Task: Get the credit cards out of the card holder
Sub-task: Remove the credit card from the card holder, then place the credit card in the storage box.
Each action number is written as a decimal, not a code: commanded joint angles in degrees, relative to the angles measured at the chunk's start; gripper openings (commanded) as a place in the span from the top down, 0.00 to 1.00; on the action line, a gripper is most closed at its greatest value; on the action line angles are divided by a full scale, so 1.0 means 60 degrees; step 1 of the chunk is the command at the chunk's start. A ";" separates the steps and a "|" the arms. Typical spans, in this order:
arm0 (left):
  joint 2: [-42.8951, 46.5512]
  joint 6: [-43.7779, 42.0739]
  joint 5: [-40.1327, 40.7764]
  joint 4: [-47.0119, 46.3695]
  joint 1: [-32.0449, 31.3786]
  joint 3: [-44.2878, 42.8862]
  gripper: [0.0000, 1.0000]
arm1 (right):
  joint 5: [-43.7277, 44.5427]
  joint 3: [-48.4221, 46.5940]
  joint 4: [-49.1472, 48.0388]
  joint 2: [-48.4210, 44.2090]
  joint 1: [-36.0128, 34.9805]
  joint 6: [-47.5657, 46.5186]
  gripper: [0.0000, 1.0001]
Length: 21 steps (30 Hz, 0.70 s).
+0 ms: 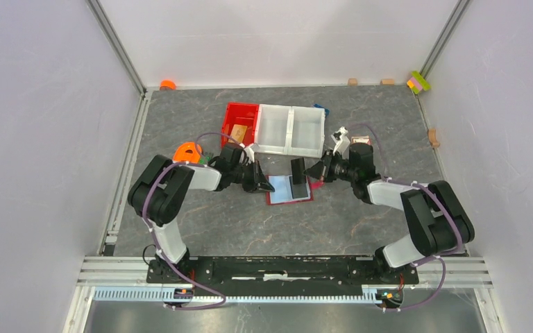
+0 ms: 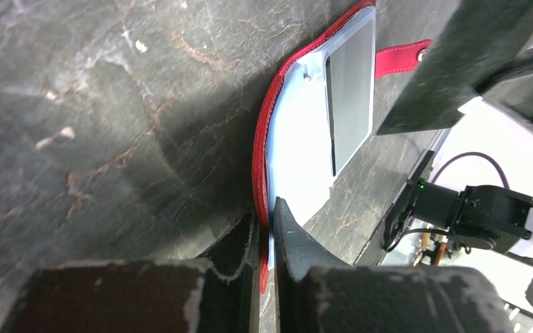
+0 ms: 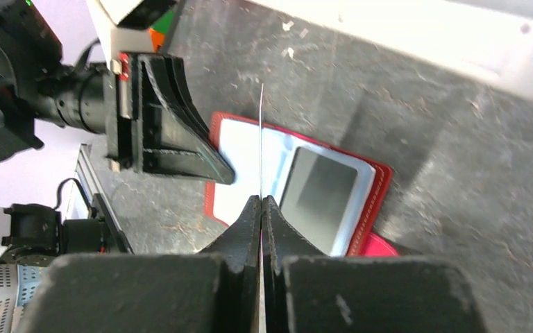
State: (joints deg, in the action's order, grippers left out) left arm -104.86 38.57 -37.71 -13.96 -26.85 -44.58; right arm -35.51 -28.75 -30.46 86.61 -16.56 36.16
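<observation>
The card holder (image 1: 282, 195) lies open on the table, red-edged with a pale blue lining. In one of its clear pockets sits a grey card (image 3: 319, 193), which also shows in the left wrist view (image 2: 350, 90). My left gripper (image 2: 267, 211) is shut on the holder's left edge (image 2: 260, 156) and pinches it between its fingers; from above, the left gripper (image 1: 268, 186) sits at that same edge. My right gripper (image 3: 261, 200) is shut on a thin credit card (image 3: 261, 125), seen edge-on above the holder. From above this card (image 1: 298, 169) looks dark and stands just left of the right gripper (image 1: 314, 171).
A red bin (image 1: 235, 112) holding tan items and two white bins (image 1: 291, 130) stand right behind the holder. An orange object (image 1: 188, 150) lies by the left arm. Small blocks (image 1: 418, 82) sit along the back wall. The snap tab (image 2: 397, 59) sticks out from the holder.
</observation>
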 commanded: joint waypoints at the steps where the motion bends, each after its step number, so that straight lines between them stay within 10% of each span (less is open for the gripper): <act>1: 0.0795 -0.0622 0.0936 0.0484 -0.0053 0.0276 0.98 | 0.0473 -0.1057 0.0529 -0.0286 -0.0451 0.0264 1.00; 21: 0.2403 -0.1066 0.2276 0.0920 -0.0242 0.1124 0.98 | 0.3530 -0.7961 0.2198 0.4048 -0.1591 0.1892 1.00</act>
State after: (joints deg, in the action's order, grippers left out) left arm -92.47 35.66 -25.93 -8.58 -28.16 -37.95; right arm -20.73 -70.76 -20.67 107.77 -25.74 46.37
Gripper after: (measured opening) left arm 0.128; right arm 0.004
